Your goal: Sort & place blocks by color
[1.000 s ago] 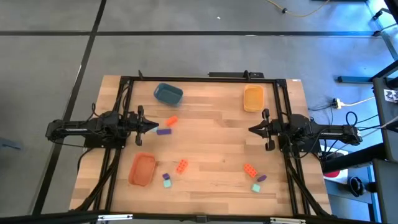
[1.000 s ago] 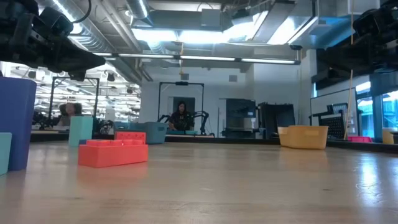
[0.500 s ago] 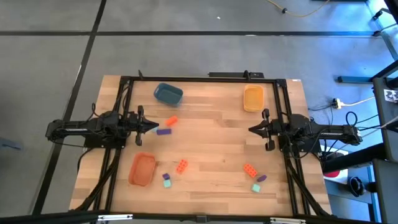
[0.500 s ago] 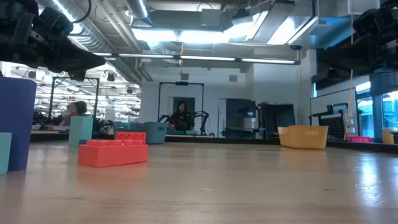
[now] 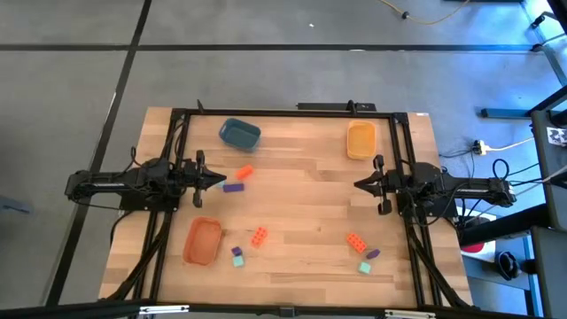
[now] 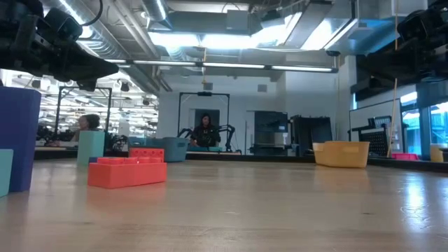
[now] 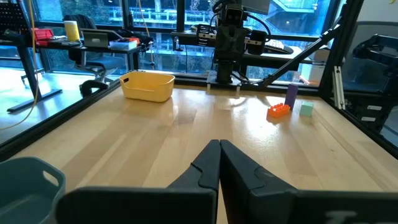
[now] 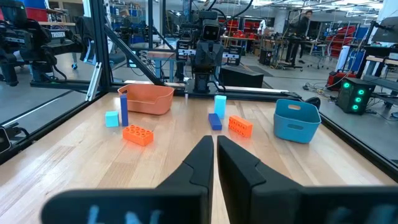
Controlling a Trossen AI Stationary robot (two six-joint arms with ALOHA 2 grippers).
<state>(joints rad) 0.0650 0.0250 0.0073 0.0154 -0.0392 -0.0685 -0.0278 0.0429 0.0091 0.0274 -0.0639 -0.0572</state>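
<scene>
Small blocks lie scattered on the wooden table (image 5: 301, 199). An orange block (image 5: 244, 172) and a purple block (image 5: 233, 187) lie just ahead of my left gripper (image 5: 220, 181), which is shut and touches nothing. Another orange block (image 5: 259, 236) and a teal-and-purple pair (image 5: 236, 256) lie near the front left. At the front right lie an orange block (image 5: 355, 241), a purple block (image 5: 373, 253) and a teal block (image 5: 364, 266). My right gripper (image 5: 358, 184) hovers shut at the right side, holding nothing. Both wrist views show the fingers closed together over bare wood.
A dark blue bowl (image 5: 239, 134) stands at the far left, a yellow bowl (image 5: 361, 140) at the far right, and an orange bowl (image 5: 203, 241) at the near left. A black frame (image 5: 292, 112) runs around the table. Bare wood lies in the middle between the arms.
</scene>
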